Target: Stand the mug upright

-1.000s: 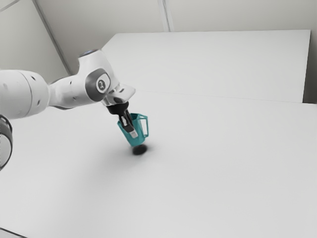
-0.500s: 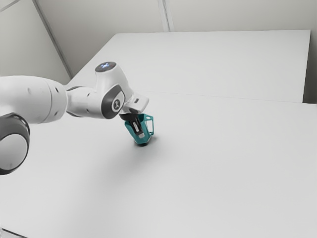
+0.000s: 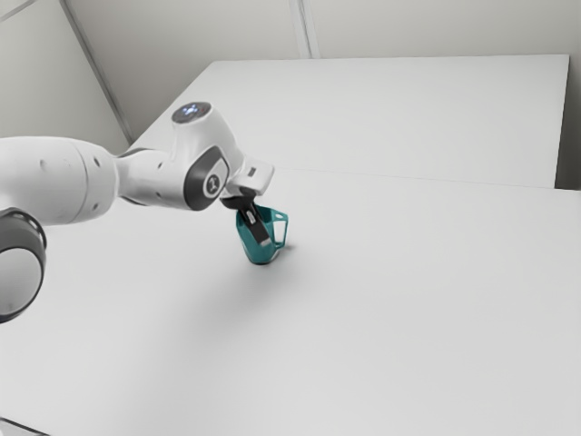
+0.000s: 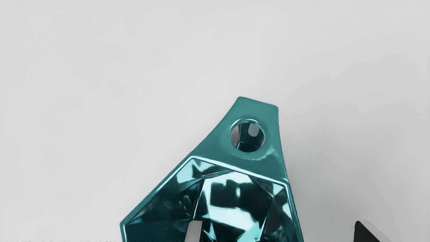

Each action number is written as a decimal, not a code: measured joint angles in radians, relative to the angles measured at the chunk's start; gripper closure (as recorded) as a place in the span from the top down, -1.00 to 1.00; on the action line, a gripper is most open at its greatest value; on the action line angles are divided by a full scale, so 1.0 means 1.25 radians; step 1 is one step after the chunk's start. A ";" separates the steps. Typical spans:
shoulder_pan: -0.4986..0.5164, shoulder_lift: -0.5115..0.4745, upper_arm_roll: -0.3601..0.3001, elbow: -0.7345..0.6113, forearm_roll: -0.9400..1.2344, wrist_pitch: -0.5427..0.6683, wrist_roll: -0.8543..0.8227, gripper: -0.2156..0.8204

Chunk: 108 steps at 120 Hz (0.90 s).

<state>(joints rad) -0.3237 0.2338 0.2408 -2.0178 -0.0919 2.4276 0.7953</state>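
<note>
The teal mug [image 3: 249, 248] stands upright on the white table in the exterior view, its handle toward the exterior view's right. My gripper [image 3: 264, 242] reaches down at the mug from above, tilted. In the wrist view the mug [image 4: 255, 168] shows its faceted inside and the flat top of its handle, with a round hole. There my gripper [image 4: 278, 232] is open around one side of the mug: one finger [image 4: 194, 232] is inside the mouth, and the other is outside, apart from the wall. The fingers' lower ends are hidden.
The white table [image 3: 390, 309] extends around the mug on all sides. Behind it rises a pale panel [image 3: 390, 118]. The arm comes in from the exterior view's left.
The mug was tilted above the table a second ago, with a dark shadow beneath. It has come down and straightened. My hand went down with it, then shifted slightly up, and the fingers have opened.
</note>
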 joint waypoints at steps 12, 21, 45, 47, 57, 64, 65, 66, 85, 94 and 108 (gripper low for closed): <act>-0.001 -0.026 0.000 0.000 0.000 -0.002 -0.007 0.42; -0.004 -0.048 0.000 0.000 -0.001 -0.003 -0.012 0.47; -0.006 -0.087 0.004 0.039 -0.001 -0.041 -0.031 0.54; -0.007 -0.090 0.007 0.046 -0.001 -0.050 -0.034 0.54; -0.003 -0.101 0.023 0.083 -0.001 -0.092 -0.058 0.56; -0.001 -0.103 0.027 0.114 0.000 -0.127 -0.078 0.56; -0.001 -0.103 0.028 0.118 0.000 -0.132 -0.081 0.56; -0.001 -0.103 0.028 0.123 0.000 -0.137 -0.084 0.56; -0.005 -0.113 0.035 0.228 0.052 -0.271 -0.156 0.57; -0.004 -0.117 0.036 0.277 0.072 -0.345 -0.190 0.58; -0.004 -0.125 0.037 0.322 0.096 -0.427 -0.236 0.58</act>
<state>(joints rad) -0.3283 0.0779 0.2868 -1.6155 0.0281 1.8932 0.5003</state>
